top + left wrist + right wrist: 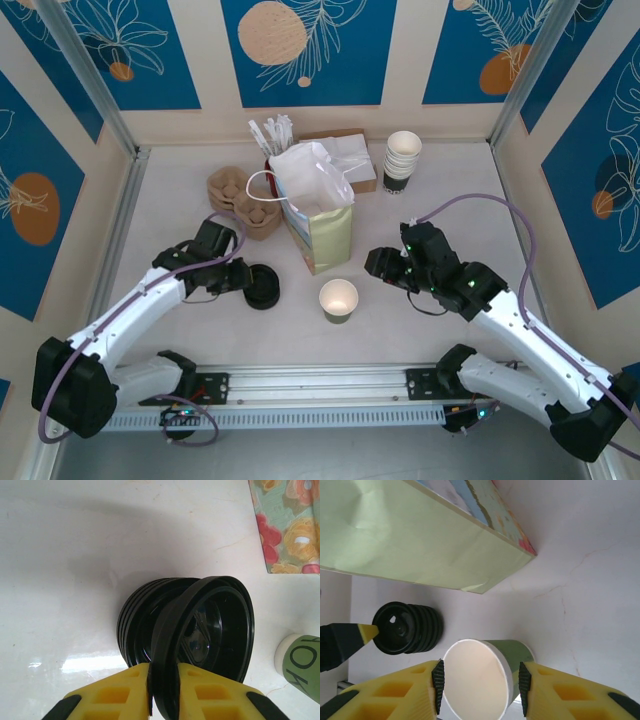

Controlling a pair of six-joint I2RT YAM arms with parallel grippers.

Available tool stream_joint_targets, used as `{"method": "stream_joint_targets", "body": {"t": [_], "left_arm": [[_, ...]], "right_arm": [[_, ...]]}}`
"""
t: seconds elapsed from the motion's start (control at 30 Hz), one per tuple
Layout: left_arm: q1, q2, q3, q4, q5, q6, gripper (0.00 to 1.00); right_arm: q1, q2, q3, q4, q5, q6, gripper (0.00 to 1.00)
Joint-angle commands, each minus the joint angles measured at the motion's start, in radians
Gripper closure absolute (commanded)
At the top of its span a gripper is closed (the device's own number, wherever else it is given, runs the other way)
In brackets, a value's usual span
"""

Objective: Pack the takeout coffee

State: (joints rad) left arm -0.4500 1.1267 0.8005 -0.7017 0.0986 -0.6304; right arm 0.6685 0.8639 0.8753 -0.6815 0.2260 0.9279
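Observation:
The takeout coffee cup (338, 298) stands open-topped, without a lid, in front of the bag; it is green-sided with a white rim and cream inside (475, 680), and its edge shows in the left wrist view (300, 667). My left gripper (245, 280) (164, 690) is shut on the rim of one black lid (215, 625), which is tilted up off the pile of black lids (263, 287) (135, 625). My right gripper (383, 265) (481, 686) is open just right of the cup, a gap showing between each pad and the cup wall.
A paper gift bag (320, 225) with white tissue stands mid-table, just behind the cup. A brown cup carrier (240, 200) lies to its left. A stack of white cups (402, 160), a brown box (350, 160) and white stirrers (272, 135) sit at the back.

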Motion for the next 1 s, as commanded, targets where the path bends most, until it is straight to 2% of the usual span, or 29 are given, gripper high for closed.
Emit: {"method": "stream_joint_targets", "body": {"t": [0.0,0.27,0.53,0.97], "left_arm": [[-0.012,-0.011,0.016,-0.031,-0.013,-0.014,0.82],[-0.012,-0.036,0.037,-0.055,-0.01,-0.017,0.83],[-0.025,-0.099,0.123,-0.122,-0.002,-0.019,0.83],[-0.091,-0.184,0.201,-0.146,0.096,-0.093,0.83]], "right_arm": [[-0.007,-0.017,0.024,-0.01,-0.037,0.017,0.54],[-0.011,-0.013,0.021,0.01,-0.078,0.025,0.54],[-0.011,0.001,0.021,0.115,-0.209,0.062,0.54],[0.026,0.094,0.05,0.242,-0.35,0.113,0.51]]}}
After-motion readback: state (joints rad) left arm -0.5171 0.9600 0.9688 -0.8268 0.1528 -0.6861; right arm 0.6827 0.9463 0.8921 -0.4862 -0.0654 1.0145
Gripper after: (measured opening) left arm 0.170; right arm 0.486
